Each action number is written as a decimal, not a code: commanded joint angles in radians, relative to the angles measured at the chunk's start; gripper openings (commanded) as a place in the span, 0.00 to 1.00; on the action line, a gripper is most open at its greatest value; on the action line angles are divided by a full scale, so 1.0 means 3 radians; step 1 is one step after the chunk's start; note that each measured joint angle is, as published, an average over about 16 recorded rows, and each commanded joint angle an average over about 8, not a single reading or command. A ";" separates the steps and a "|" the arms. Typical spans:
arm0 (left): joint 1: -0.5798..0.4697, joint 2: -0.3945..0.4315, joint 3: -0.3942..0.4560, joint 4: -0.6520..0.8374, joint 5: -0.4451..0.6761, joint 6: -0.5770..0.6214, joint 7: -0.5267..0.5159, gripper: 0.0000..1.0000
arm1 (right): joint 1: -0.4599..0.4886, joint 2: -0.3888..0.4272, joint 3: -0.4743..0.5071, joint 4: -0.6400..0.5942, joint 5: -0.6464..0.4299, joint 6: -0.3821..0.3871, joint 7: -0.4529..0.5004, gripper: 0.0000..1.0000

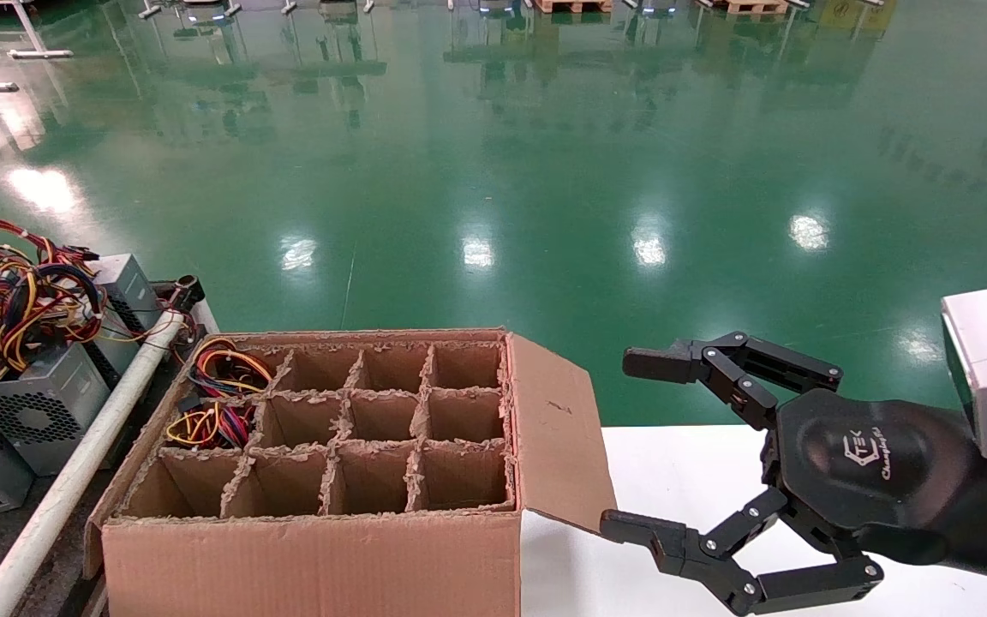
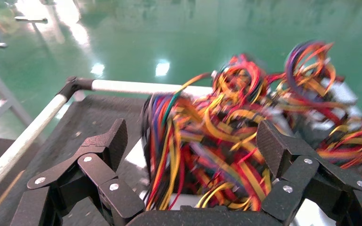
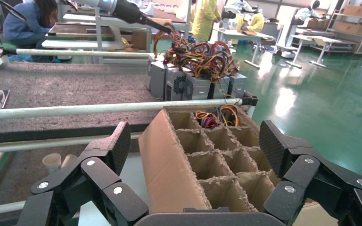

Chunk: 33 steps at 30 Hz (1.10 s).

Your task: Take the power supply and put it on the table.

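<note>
The left hand (image 2: 191, 155) appears in the right wrist view and in its own wrist view. Its fingers (image 2: 106, 141) are spread wide, released, with a power supply (image 2: 217, 155) and its tangle of yellow, red and orange wires lying between and just beyond them. Whether the pads touch the unit cannot be told; the wire bundle is smeared in this view. That unit rests on the dark grey surface (image 2: 99, 113), bounded by the white tube (image 2: 136, 86).

The right hand (image 1: 639, 446) hangs over the glossy white tabletop (image 1: 673, 480), just beside the open flap of the cardboard box (image 1: 314, 557). Its fingers are also spread, grasping nothing.

Box status: the divided compartments are empty except two at the left end, where coloured wire bundles (image 1: 202, 426) show. Their casings are hidden.

Several grey units (image 1: 39, 403) stand together on the dark surface beyond the tube, left of the box, with their cables heaped on top.

Assessment: most units appear already transferred to the surface. At least two remain in the box. The left hand is judged to be at a release or just clear of one; the next step is probably another pick from the box.
</note>
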<state>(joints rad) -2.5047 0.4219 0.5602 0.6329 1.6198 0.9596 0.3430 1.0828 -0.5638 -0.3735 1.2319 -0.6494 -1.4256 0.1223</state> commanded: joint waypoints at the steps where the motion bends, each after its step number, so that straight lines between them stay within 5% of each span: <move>1: -0.0064 0.0019 0.0047 -0.0002 0.0025 0.0010 -0.0078 1.00 | 0.0000 0.0000 0.0000 0.0000 0.0000 0.0000 0.0000 1.00; 9: -0.0478 0.0247 -0.0012 -0.0136 -0.0099 0.0227 -0.0554 1.00 | 0.0000 0.0000 0.0000 0.0000 0.0000 0.0000 0.0000 1.00; 16: -0.0444 0.0574 -0.0344 -0.0443 -0.0495 0.0065 -0.0813 1.00 | 0.0000 0.0000 0.0000 -0.0001 0.0000 0.0001 0.0000 1.00; 33: 0.0848 0.0648 -0.0546 -0.1968 -0.1176 0.0463 -0.1091 1.00 | -0.0001 0.0000 0.0000 -0.0001 0.0001 0.0001 0.0000 1.00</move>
<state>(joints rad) -2.2503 0.6163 0.3966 0.0426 1.2669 1.0986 0.0157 1.0826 -0.5637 -0.3735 1.2315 -0.6492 -1.4252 0.1222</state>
